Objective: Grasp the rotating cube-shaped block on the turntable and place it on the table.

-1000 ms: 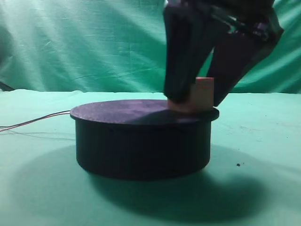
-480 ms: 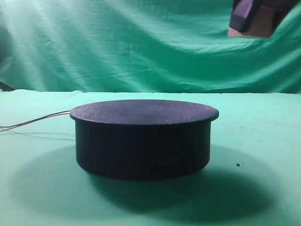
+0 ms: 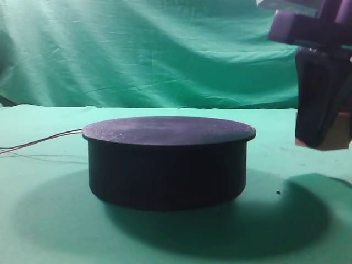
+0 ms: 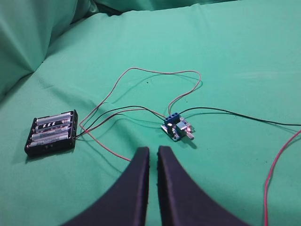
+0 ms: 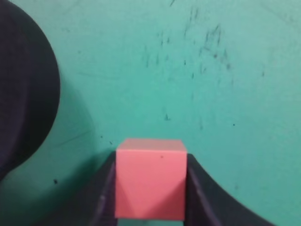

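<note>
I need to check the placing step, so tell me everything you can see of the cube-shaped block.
The cube-shaped block is a small, plain pinkish cube with matte faces and sharp edges, with no markings visible. It sits squarely between the two dark fingers of the right gripper, which flank its left and right faces. In the exterior high view only its lower corner shows behind a finger, to the right of the turntable and above the green table. The fingers are gripping it.

Green-cloth counter (image 3: 44,220) bears the black turntable (image 3: 168,165) with thin wires (image 3: 38,143) trailing left, plus a battery holder (image 4: 51,133) wired to a small blue circuit board (image 4: 177,128)
</note>
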### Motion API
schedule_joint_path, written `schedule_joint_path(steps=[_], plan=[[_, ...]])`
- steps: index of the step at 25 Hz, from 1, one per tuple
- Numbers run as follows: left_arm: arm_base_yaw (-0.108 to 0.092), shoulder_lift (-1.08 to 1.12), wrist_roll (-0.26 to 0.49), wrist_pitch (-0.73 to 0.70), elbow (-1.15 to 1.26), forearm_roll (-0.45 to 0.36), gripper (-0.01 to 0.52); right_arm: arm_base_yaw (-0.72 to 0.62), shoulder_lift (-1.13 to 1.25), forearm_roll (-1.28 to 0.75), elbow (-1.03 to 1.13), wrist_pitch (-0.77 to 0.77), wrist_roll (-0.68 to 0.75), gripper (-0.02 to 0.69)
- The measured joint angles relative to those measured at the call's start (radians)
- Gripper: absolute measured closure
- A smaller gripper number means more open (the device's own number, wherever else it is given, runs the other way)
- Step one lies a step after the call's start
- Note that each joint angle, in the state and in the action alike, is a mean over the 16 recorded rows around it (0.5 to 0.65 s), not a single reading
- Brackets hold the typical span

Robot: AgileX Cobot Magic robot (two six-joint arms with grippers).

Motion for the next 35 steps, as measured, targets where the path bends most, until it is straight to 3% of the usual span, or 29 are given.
schedule_joint_path(steps=[5,14,18,26,35], plan=[[0.000,0.000,0.000,0.000,0.000,0.000,0.514,0.000,-0.096,-0.037,-0.045,0.097,0.041,0.233],[0.000,0.000,0.000,0.000,0.000,0.000,0.514,0.000,-0.391,-0.114,-0.079,0.315,0.161,0.560],[0.000,0.000,0.000,0.000,0.000,0.000,0.514,0.000,-0.526,-0.125,-0.042,0.368,0.204,0.647],[0.000,0.000,0.000,0.000,0.000,0.000,0.514,0.000,-0.722,-0.111,0.040,0.384,0.233,0.665],[0.000,0.000,0.000,0.000,0.000,0.000,0.514,-0.005,-0.803,-0.093,0.068,0.300,0.090,0.665]])
